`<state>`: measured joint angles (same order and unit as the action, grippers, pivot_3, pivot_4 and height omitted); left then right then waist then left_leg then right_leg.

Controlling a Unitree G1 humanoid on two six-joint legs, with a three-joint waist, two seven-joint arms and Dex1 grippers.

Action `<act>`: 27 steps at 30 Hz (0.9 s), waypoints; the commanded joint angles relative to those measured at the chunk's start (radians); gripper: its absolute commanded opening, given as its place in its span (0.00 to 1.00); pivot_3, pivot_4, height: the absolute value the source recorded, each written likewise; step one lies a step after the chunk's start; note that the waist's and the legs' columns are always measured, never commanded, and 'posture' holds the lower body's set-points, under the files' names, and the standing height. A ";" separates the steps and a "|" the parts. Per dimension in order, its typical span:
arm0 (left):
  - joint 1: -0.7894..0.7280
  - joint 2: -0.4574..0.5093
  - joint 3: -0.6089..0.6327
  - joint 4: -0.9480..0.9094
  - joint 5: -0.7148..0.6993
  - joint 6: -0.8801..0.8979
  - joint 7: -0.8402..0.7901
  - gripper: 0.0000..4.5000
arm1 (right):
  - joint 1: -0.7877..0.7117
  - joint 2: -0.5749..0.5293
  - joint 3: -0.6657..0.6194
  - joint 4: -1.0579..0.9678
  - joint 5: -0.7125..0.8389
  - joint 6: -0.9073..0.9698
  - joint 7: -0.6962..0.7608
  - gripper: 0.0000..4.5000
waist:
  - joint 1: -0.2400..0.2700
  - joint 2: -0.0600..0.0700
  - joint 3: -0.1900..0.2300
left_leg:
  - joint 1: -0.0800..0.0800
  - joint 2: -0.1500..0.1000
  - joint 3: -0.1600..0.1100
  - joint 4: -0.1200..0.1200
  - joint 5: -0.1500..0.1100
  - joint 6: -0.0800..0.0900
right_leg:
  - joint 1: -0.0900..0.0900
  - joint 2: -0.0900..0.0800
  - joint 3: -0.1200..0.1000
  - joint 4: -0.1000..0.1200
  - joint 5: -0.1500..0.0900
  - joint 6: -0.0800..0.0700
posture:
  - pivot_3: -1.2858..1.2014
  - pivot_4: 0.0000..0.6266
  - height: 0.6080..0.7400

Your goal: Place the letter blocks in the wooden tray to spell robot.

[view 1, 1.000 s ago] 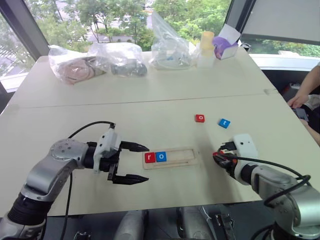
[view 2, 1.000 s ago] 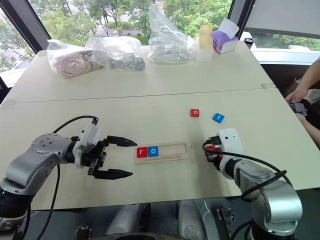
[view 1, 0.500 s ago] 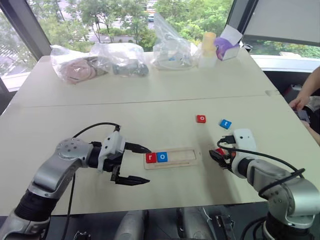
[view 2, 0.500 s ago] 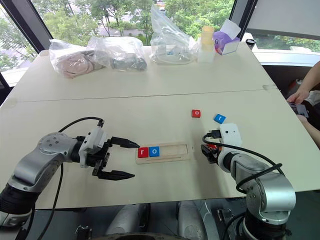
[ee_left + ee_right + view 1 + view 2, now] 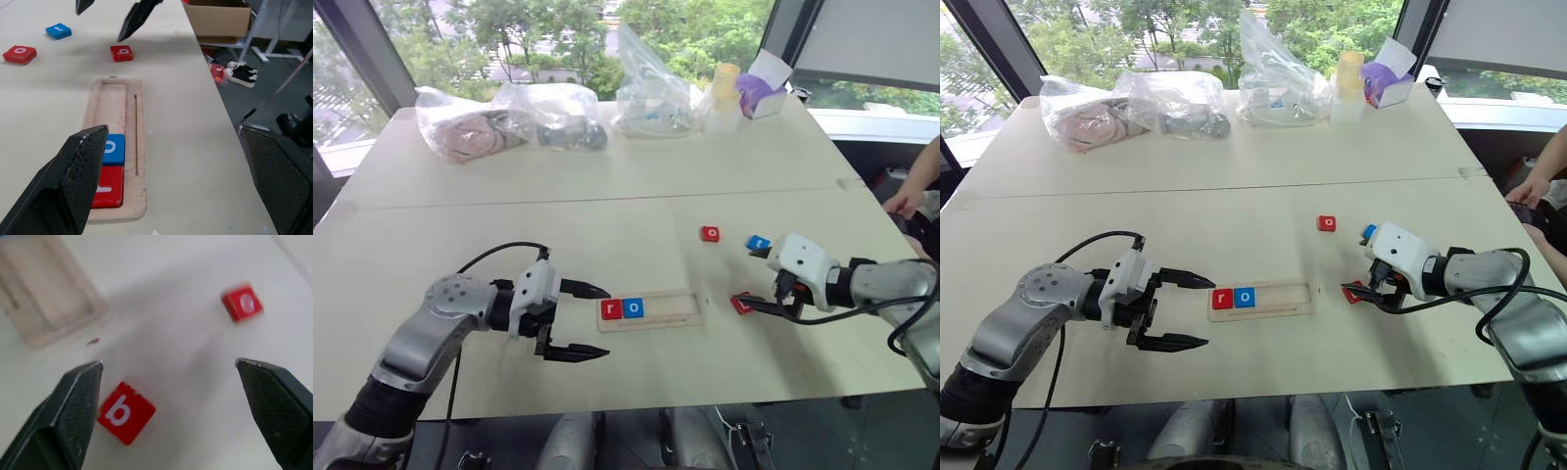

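- I see right gripper (image 5: pixel 756 280) jaws released, red b block (image 5: pixel 125 412) lying free on the table (image 5: pixel 607 196).
- Left gripper (image 5: pixel 591 321) jaws spread, empty, beside wooden tray (image 5: pixel 671 311).

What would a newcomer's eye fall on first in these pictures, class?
Probably the wooden tray at the table's middle, with a red r block and a blue o block seated at its left end. Next, the two open black grippers flanking it: the left gripper beside the filled end, the right gripper over a loose red b block, near the tray's empty end.
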<state>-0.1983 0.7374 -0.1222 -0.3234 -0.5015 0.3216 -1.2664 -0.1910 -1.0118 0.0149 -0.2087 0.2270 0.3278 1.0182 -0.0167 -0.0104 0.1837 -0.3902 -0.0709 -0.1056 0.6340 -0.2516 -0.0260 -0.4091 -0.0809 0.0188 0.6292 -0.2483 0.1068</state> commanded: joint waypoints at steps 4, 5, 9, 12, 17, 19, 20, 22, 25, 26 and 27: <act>0.024 0.019 0.057 -0.069 -0.034 0.019 0.037 1.00 | -0.118 -0.015 0.081 0.243 -0.054 -0.194 0.210 0.99 | 0.003 0.000 0.001 | 0.000 0.000 -0.001 -0.001 0.000 0.000 | 0.000 0.000 0.000 0.000 0.000 -0.001 | 0.52 0.24 1.00; 0.033 0.023 0.065 -0.079 -0.039 0.026 0.041 1.00 | -0.140 -0.009 0.093 0.283 -0.060 -0.210 0.236 0.99 | 0.002 0.000 0.001 | 0.000 0.000 -0.001 -0.001 0.000 0.000 | 0.000 0.000 0.000 0.000 0.000 -0.001 | 0.52 0.24 1.00; 0.064 0.041 0.075 -0.113 -0.040 0.039 0.061 1.00 | -0.221 0.006 0.149 0.416 -0.087 -0.231 0.335 0.99 | 0.003 0.000 0.001 | 0.000 0.000 -0.001 0.000 0.000 0.000 | 0.000 0.000 0.000 0.000 0.000 -0.001 | 0.52 0.24 1.00; 0.075 0.046 0.086 -0.130 -0.048 0.049 0.069 1.00 | -0.259 0.033 0.167 0.470 -0.103 -0.253 0.358 0.99 | 0.004 0.000 0.001 | 0.000 0.000 -0.001 0.000 0.000 0.000 | 0.000 -0.001 0.000 0.000 0.000 -0.001 | 0.52 0.24 1.00; 0.085 0.052 0.089 -0.146 -0.055 0.058 0.083 1.00 | -0.287 0.065 0.192 0.539 -0.131 -0.305 0.388 0.99 | 0.004 0.001 0.001 | 0.000 0.000 -0.001 0.000 0.000 0.000 | 0.000 -0.001 0.000 0.000 0.000 -0.001 | 0.52 0.24 1.00; 0.087 0.054 0.093 -0.150 -0.057 0.063 0.088 1.00 | -0.290 0.073 0.193 0.540 -0.132 -0.314 0.399 0.99 | 0.004 0.001 0.001 | 0.000 0.000 -0.001 0.000 0.000 0.000 | 0.000 -0.001 0.000 0.000 0.000 -0.001 | 0.52 0.24 1.00; 0.090 0.055 0.095 -0.153 -0.057 0.065 0.091 1.00 | -0.288 0.078 0.194 0.538 -0.135 -0.322 0.402 0.99 | 0.003 0.001 0.001 | 0.000 0.000 -0.001 0.000 0.000 0.000 | 0.000 0.000 0.000 0.000 0.000 -0.001 | 0.52 0.24 1.00; 0.094 0.057 0.098 -0.157 -0.056 0.067 0.095 1.00 | -0.287 0.086 0.193 0.535 -0.137 -0.332 0.403 0.99 | 0.002 0.001 0.001 | 0.000 0.000 -0.001 0.000 0.000 0.000 | 0.000 -0.001 0.000 0.000 0.000 -0.001 | 0.52 0.24 1.00; 0.095 0.054 0.097 -0.162 -0.056 0.070 0.107 1.00 | -0.290 0.096 0.191 0.545 -0.139 -0.339 0.403 0.88 | 0.002 0.001 0.001 | 0.001 0.000 -0.001 -0.001 0.000 0.000 | 0.000 -0.001 0.000 0.000 0.000 -0.001 | 0.52 0.24 1.00; 0.094 0.053 0.096 -0.163 -0.056 0.071 0.111 1.00 | -0.291 0.099 0.189 0.548 -0.140 -0.343 0.405 0.81 | 0.002 0.001 0.001 | 0.001 0.000 -0.001 0.000 0.000 0.000 | 0.000 -0.001 0.000 0.000 0.000 -0.001 | 0.52 0.24 1.00; 0.094 0.051 0.096 -0.165 -0.057 0.073 0.115 1.00 | -0.292 0.103 0.188 0.549 -0.140 -0.343 0.405 0.70 | 0.002 0.001 0.001 | 0.001 0.000 -0.001 0.000 0.000 -0.001 | 0.000 -0.001 0.000 0.000 0.000 -0.001 | 0.52 0.24 1.00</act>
<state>-0.1059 0.7854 -0.0472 -0.4543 -0.5416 0.3899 -1.1575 -0.4777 -0.9199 0.2013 0.3354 0.0964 -0.0085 1.4230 -0.0144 -0.0099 0.1844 -0.3895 -0.0704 -0.1069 0.6337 -0.2516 -0.0266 -0.4092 -0.0815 0.0193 0.6296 -0.2481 0.1056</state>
